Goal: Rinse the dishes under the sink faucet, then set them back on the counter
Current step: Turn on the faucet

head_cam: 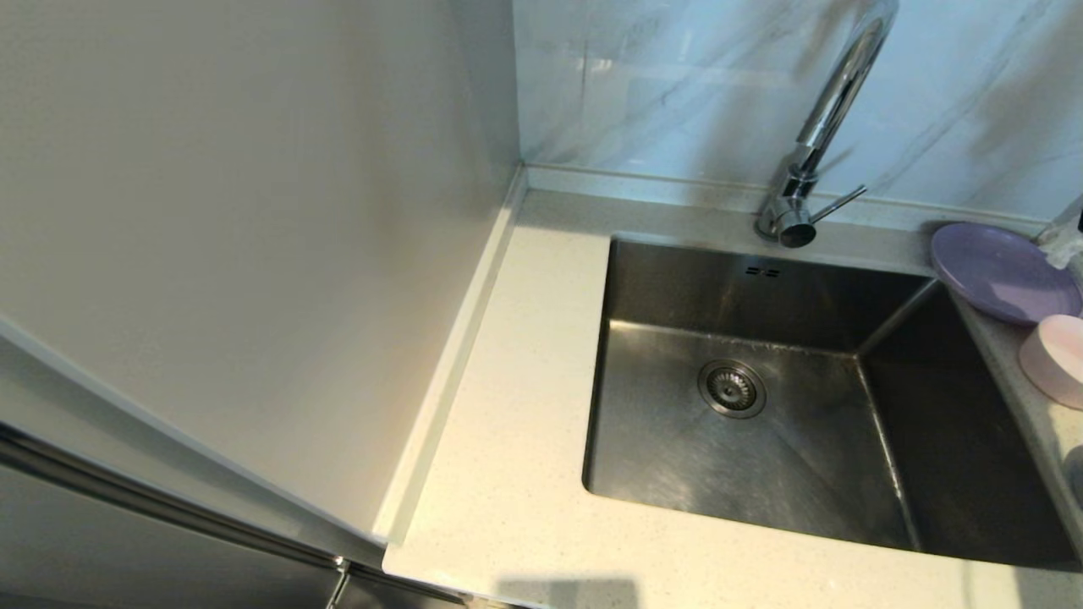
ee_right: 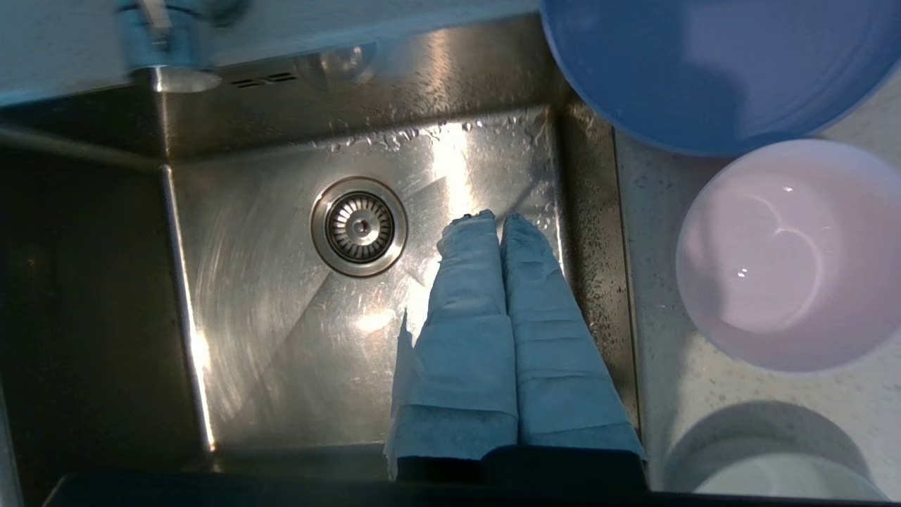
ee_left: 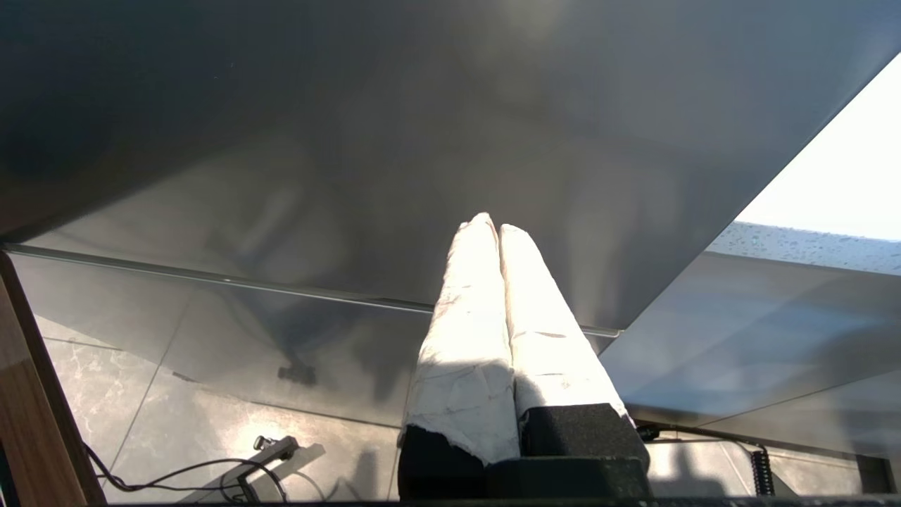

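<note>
The steel sink [head_cam: 643, 279] is set in the cream counter [head_cam: 508, 406], with the chrome faucet [head_cam: 825, 110] behind it. On the counter right of the basin lie the dishes: a lilac plate [head_cam: 1003, 271] and a pale pink bowl [head_cam: 1058, 359]. In the right wrist view the plate [ee_right: 711, 63], the pink bowl [ee_right: 788, 253] and a whitish bowl [ee_right: 774, 479] line the sink's [ee_right: 281, 331] side. My right gripper [ee_right: 496, 218] hangs shut and empty over the basin, near the wall next to the dishes. My left gripper [ee_left: 493, 225] is shut, parked low beside a grey cabinet front.
A drain strainer [head_cam: 732, 389] sits in the basin floor, with water drops on the steel. A tall pale panel [head_cam: 254, 254] stands along the counter's left side. A grey-veined marble wall [head_cam: 677, 85] rises behind. A cable [ee_left: 176, 472] lies on the tiled floor.
</note>
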Available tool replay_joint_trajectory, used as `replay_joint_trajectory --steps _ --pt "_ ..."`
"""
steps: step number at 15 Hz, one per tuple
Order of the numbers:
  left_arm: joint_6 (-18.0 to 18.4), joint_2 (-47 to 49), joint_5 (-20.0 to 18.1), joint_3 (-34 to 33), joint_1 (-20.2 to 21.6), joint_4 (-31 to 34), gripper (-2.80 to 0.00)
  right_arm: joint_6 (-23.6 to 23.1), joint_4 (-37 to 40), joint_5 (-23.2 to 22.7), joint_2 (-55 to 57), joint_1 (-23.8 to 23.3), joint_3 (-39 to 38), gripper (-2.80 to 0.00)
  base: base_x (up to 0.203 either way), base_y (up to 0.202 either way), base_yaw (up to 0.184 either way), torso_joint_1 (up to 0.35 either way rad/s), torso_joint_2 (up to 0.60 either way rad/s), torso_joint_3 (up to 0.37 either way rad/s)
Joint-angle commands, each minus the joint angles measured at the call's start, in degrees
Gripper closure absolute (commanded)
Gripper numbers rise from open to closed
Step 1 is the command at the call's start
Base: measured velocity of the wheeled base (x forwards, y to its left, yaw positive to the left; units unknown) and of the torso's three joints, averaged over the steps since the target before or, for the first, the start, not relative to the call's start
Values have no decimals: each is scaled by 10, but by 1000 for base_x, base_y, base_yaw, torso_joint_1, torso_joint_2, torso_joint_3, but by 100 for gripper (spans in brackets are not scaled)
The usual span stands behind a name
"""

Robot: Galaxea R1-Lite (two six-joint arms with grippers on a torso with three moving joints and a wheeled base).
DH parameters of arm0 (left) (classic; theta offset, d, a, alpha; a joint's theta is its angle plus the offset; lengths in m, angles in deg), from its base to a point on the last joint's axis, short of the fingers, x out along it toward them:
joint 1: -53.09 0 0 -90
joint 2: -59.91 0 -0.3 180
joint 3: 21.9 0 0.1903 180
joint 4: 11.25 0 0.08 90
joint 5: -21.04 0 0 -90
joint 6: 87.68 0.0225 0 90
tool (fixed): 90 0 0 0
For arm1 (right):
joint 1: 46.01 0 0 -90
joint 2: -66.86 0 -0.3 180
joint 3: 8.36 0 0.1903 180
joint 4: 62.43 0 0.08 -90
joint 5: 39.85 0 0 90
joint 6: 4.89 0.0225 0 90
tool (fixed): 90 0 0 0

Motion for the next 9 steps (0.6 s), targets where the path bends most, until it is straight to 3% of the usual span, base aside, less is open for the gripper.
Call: replay_joint_trajectory --steps 1,7,9 --pt "0 0 -1 0 0 0 0 2 -11 -107 77 -54 8 0 0 0 0 0 0 0" --pt "0 0 0 0 0 0 0 2 -73 -388 213 -128 49 0 0 0 0 0 0 0" --pt "0 0 0 0 0 0 0 46 -80 -457 237 -130 67 0 0 0 0 0 0 0"
